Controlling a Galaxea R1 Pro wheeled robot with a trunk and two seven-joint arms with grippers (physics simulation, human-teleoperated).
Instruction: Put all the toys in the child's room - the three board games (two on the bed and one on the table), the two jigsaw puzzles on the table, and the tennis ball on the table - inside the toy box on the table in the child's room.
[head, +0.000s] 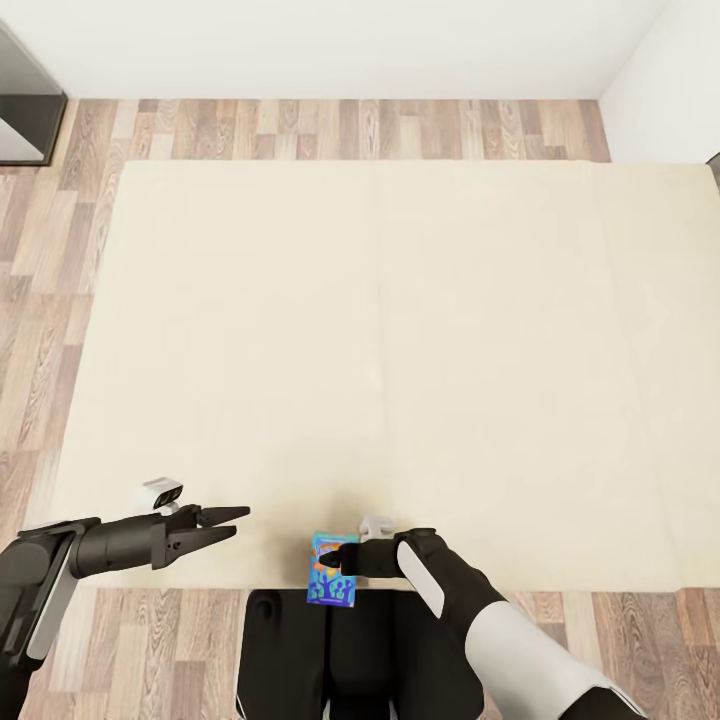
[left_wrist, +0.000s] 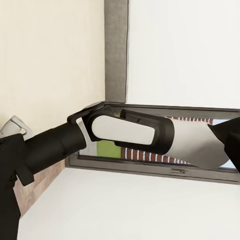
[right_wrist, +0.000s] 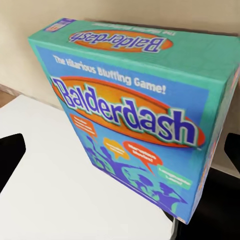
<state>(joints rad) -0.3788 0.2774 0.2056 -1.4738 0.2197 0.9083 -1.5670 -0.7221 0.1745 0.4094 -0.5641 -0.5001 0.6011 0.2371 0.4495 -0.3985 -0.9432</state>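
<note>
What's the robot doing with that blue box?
The robot stands at the near edge of the big cream bed. Its right gripper is at a blue "Balderdash" board game, which sits at the bed's edge over the robot's body; whether the jaws have closed on it isn't clear. The left gripper hovers open and empty over the bed.

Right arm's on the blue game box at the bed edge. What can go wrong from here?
1. The Balderdash box overhangs the near edge of the bed; a nudge may tip it onto the floor.
2. The right gripper sits at the box's end, so an off-centre grip may let it swing or slip.
</note>
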